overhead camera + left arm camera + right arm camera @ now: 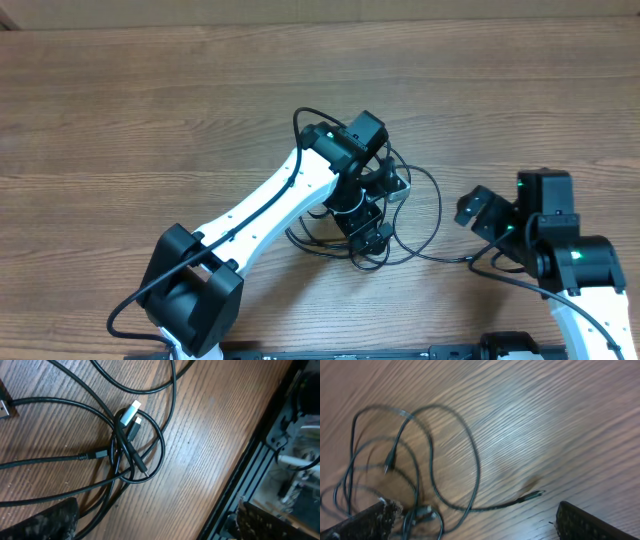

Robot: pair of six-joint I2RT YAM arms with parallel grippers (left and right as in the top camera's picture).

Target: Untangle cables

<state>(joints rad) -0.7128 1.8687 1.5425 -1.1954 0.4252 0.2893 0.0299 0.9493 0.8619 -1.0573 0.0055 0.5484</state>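
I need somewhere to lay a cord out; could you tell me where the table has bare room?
The light wooden table lies bare along its far edge and across its left side, up to the white left arm. The middle is crowded: thin black cables loop beneath that arm's wrist, one end trailing toward the black right arm.

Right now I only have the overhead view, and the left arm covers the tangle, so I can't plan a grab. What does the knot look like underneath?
Observer: In the left wrist view, two plug ends lie side by side inside one small loop of black cable.
Operator: Any free end away from it?
Observer: Yes. The right wrist view shows a single plug lying alone on the bare table.
Operator: Is the right claw holding anything?
Observer: No, the right claw is open and empty.
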